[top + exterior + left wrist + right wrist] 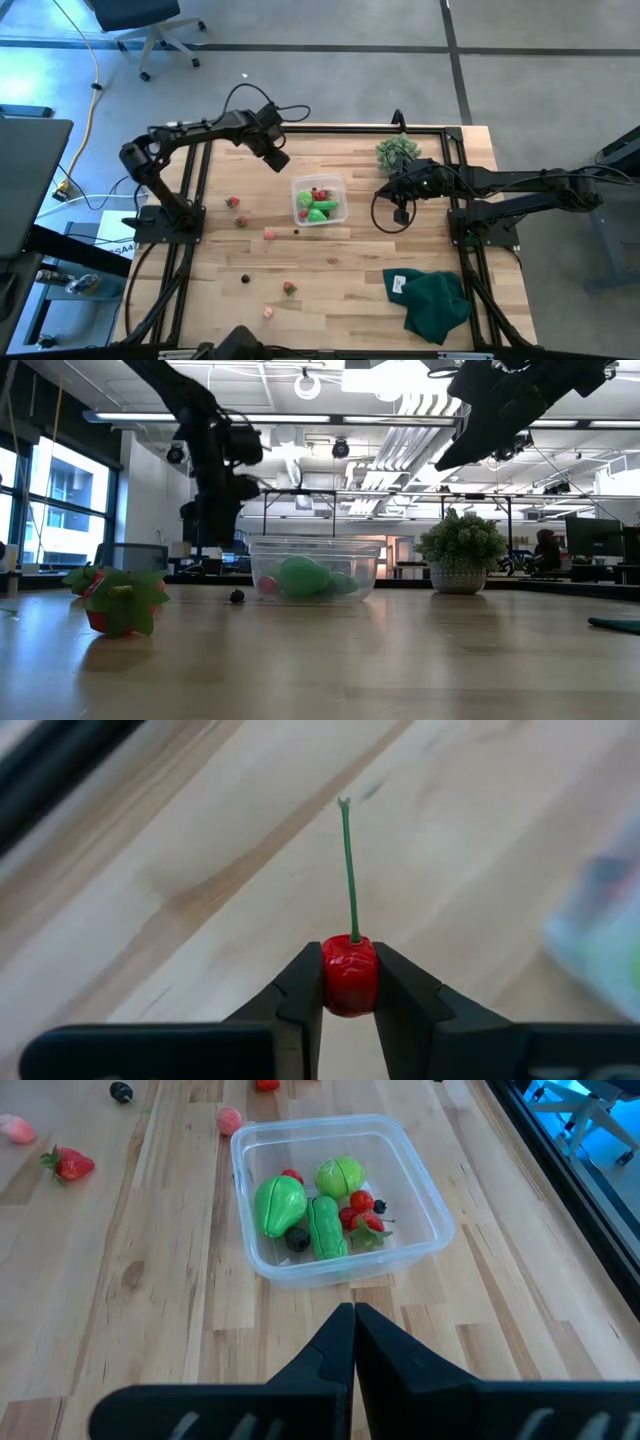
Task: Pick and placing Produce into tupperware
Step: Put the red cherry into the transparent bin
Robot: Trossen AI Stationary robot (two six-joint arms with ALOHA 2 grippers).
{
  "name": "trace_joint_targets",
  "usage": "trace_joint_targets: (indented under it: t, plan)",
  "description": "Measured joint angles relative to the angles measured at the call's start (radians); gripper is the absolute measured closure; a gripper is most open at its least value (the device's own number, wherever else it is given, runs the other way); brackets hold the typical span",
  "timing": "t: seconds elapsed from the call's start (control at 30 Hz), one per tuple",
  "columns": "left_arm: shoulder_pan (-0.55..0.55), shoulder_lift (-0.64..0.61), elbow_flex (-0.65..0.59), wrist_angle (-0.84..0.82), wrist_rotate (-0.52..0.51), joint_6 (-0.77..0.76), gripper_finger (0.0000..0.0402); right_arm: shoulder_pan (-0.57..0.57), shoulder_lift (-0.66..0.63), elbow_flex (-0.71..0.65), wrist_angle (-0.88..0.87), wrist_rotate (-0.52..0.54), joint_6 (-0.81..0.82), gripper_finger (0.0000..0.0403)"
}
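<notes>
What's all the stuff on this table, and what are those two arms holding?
Tub: one, clear, mid-table, holding green, red and dark toy produce.
Loose produce: about seven red, pink and dark bits, scattered on the table on the left arm's side of the tub.
Bush: one, grey-green, far edge.
Cloth: one, dark green, near right corner.
Cherry: one, red with green stem, in the left gripper.
Right gripper: shut, empty, beside the tub.

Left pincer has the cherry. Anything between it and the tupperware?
Nothing visible. The left pincer, shut on the cherry, hangs above bare wood just beside the tupperware, which is open-topped. The right pincer waits shut on its other side.
</notes>
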Motion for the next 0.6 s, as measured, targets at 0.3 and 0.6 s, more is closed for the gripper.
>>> trace_joint_targets:
  t: [0.3, 0.6]
  plan:
    - [-0.145, -0.131, 0.002, 0.115, 0.004, 0.073, 0.0333, 0.000, 0.000, 0.000, 0.000, 0.000, 0.000, 0.0401]
    - [-0.356, -0.163, 0.002, 0.282, -0.007, 0.067, 0.0337, 0.000, 0.000, 0.000, 0.000, 0.000, 0.000, 0.0401]
